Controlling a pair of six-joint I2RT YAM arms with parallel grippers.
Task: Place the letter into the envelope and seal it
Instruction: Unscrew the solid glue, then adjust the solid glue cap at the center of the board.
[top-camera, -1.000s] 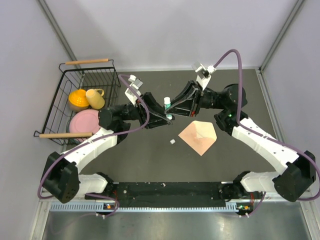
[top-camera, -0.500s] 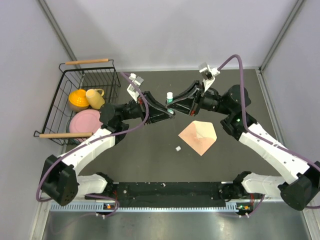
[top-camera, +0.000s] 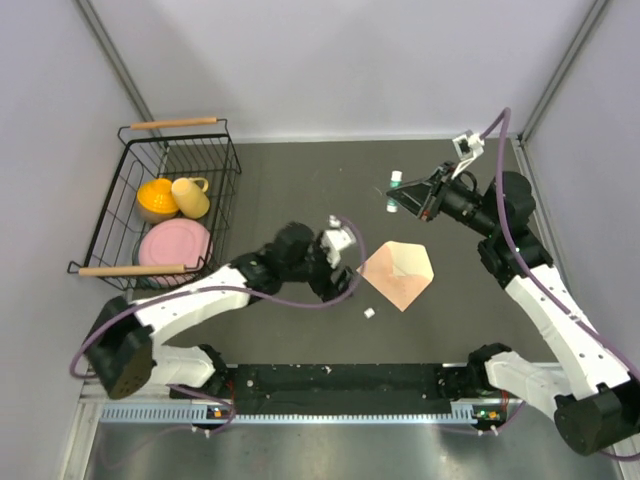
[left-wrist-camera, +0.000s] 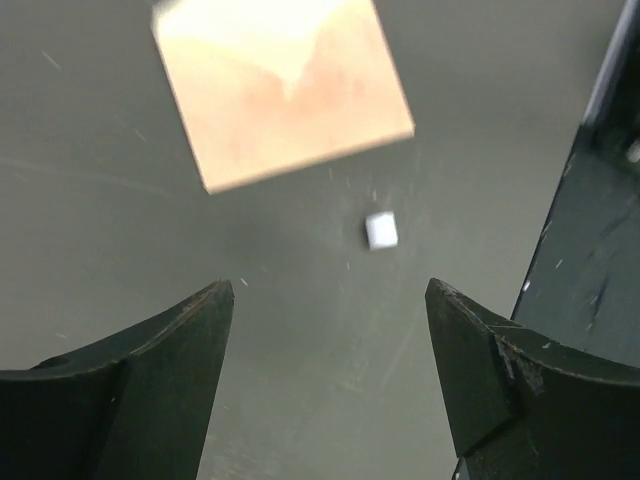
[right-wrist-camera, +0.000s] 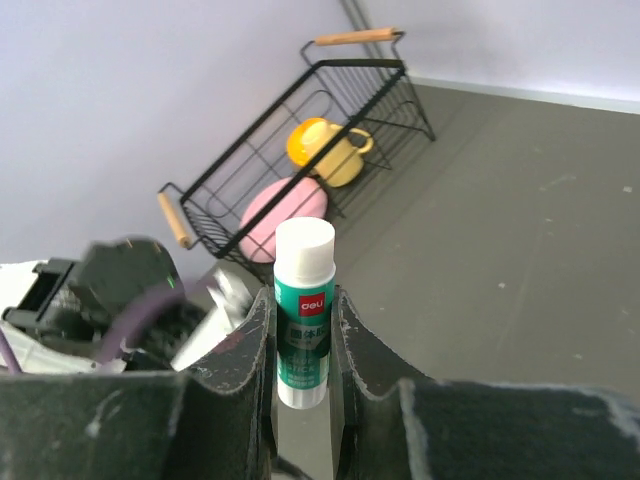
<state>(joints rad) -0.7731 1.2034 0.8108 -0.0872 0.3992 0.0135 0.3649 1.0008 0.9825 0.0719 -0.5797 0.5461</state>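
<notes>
Dark grey table (top-camera: 300, 180) fills the overhead view, with pale walls around it. Half a second ago both grippers met at the glue stick in the upper middle of the frame; now the arms have parted. The right gripper (right-wrist-camera: 303, 300) has carried the glue stick (right-wrist-camera: 303, 320) off to the upper right, and its fingers are clamped on the green-and-white tube, which stands upright between them in the wrist view. The left gripper (left-wrist-camera: 330, 290) has dropped to the centre of the frame, just left of the envelope (top-camera: 397, 273), with its fingers spread wide and nothing between them.

The envelope lies flat on the table right of centre, where it was before. A small white piece (top-camera: 369, 313) (too small to identify) has shifted a little toward the lower right and sits near the envelope's lower corner without touching it.

At the upper left, the black wire basket (top-camera: 115, 215) holds an orange bowl (top-camera: 155, 198), a yellow cup (top-camera: 190, 197) just beside it, and a pink plate (top-camera: 173, 245) below them.
</notes>
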